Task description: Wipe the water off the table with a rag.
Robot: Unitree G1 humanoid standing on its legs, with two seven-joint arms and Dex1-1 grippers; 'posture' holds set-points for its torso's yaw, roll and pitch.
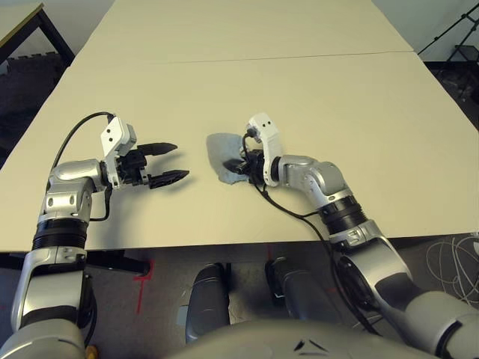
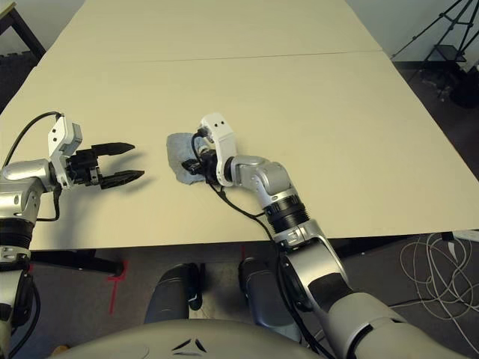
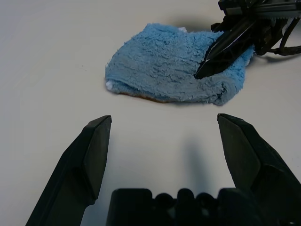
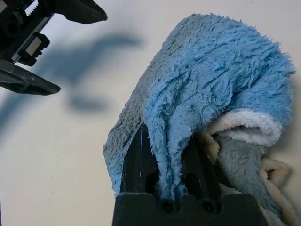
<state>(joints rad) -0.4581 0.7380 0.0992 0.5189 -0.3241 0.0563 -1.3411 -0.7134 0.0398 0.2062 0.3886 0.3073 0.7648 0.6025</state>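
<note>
- Clamping a fold of the soft blue-grey terry cloth rag (image 1: 222, 148), the robot's right end effector (image 1: 241, 166) has its two black fingers closed on the fabric
- The rag lies bunched on the large pale cream rectangular bench (image 1: 314, 97), between the two end effectors, with its fluffy pile bulging around the right one's fingers and a whitish edge (image 4: 251, 125) curling out of the folds
- The left end effector (image 1: 183, 160) is empty, its black fingers wide apart, above the bench and pointing towards the rag without touching it
- A thin brown line (image 3: 146, 98) runs along one edge of the rag; whether it is water or part of the cloth, I cannot tell
- A thin seam (image 1: 224, 60) crosses the bench beyond the rag
- On the floor to the robot's right lie loosely coiled pale cables (image 2: 441, 288), and a dark tripod (image 2: 441, 34) stands past the bench's far right side
</note>
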